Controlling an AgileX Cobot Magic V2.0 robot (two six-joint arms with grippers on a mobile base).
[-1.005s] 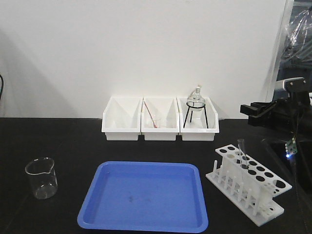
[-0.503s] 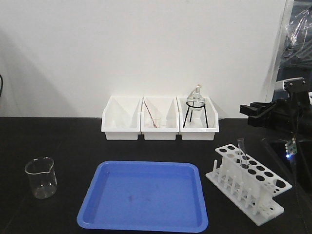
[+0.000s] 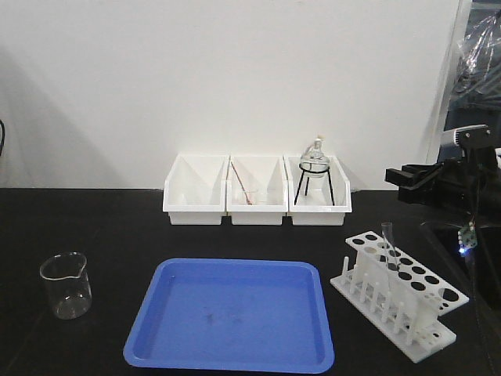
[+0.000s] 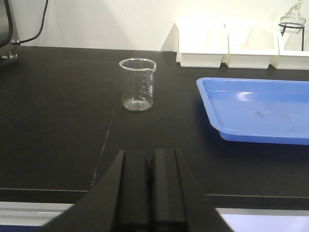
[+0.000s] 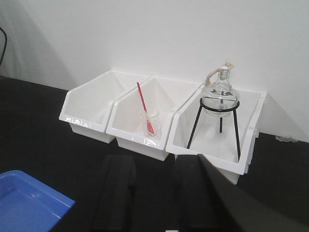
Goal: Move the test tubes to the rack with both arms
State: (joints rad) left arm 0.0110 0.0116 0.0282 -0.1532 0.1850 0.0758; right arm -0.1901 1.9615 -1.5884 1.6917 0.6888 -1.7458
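A single clear test tube (image 3: pixel 387 244) stands upright in a hole of the white rack (image 3: pixel 407 301) at the right of the black table. My right gripper (image 3: pixel 394 182) hovers above and behind the rack, level with the bins. In the right wrist view the right gripper (image 5: pixel 154 193) is open, with only bare table between its fingers (image 5: pixel 118 193). The left gripper (image 4: pixel 152 186) is shut with nothing in it, low over the table's near edge and well short of the beaker (image 4: pixel 137 84). It does not show in the front view.
A blue tray (image 3: pixel 231 313) lies at the middle front, also in the left wrist view (image 4: pixel 260 108). The glass beaker (image 3: pixel 67 286) stands at the left. Three white bins (image 3: pixel 257 200) line the back; one holds a reddish rod (image 5: pixel 144 106), another a flask on a tripod (image 5: pixel 220 92).
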